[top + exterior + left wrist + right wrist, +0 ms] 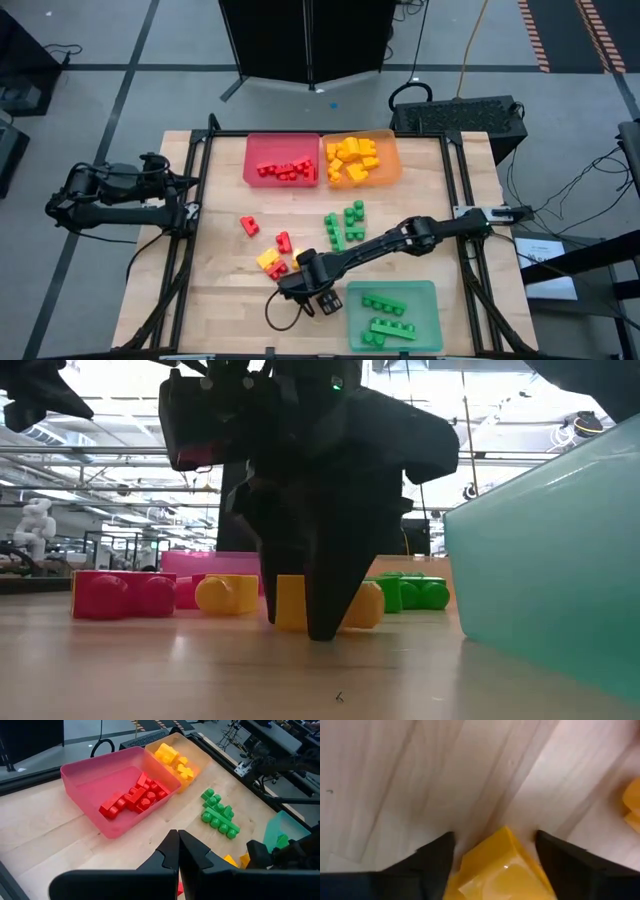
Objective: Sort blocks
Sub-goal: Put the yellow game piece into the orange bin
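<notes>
Step in hand: picking a yellow block [502, 865] off the table [220, 290], judging by the right gripper [297, 270] sitting low over the small mixed cluster just beside the green tray [437, 315], on the side nearest the red tray [282, 145]. In the right wrist view its two fingers [432, 860] straddle the block with a gap showing on each side, so the pincer is not yet clenched on it (open around it, not holding). The low view shows the fingers reaching the tabletop with the yellow piece between them. Next move, by judgement: close squarely on the block, lift clear of the neighbouring red block [284, 240], then carry it to the orange tray [362, 160], which adjoins the red tray and already holds yellow bricks. Risk: the block sits skewed between the fingers and could twist as they close. Left gripper [178, 852] is parked off the table edge, well away from the green tray, fingers pressed together and holding nothing. Remaining loose pieces: green blocks [345, 225] between the green tray and the orange tray, and another red block [249, 226] further toward the left arm. Hard to make out: the right arm covers part of the cluster from above, so its count is unclear; the wrist view cuts off the block's lower part, though the fingertips themselves are visible there.
</notes>
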